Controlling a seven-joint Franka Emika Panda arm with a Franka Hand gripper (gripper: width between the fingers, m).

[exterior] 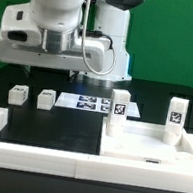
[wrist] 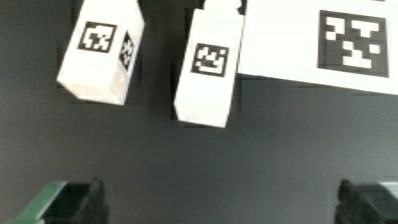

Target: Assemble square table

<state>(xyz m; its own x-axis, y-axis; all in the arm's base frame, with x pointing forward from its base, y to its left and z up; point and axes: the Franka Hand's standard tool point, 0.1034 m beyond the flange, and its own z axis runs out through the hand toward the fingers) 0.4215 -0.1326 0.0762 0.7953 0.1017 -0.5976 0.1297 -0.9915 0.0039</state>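
Note:
The square tabletop slab (exterior: 147,145) lies flat at the exterior view's right, inside the white rail. Two tagged legs (exterior: 118,104) (exterior: 176,113) stand upright at its far edge. Two more legs (exterior: 19,94) (exterior: 47,98) lie on the black table at the left. The wrist view shows these two (wrist: 98,55) (wrist: 210,65) beyond my gripper (wrist: 222,200). It is open, with its dark fingertips (wrist: 71,200) far apart over bare table and nothing between them. The exterior view does not show the fingers clearly under the arm.
The marker board (exterior: 83,103) lies flat between the loose legs and the slab; its corner with a large tag (wrist: 329,45) shows in the wrist view. A long white border rail (exterior: 36,148) runs along the front and left. The arm's white body (exterior: 55,27) looms behind.

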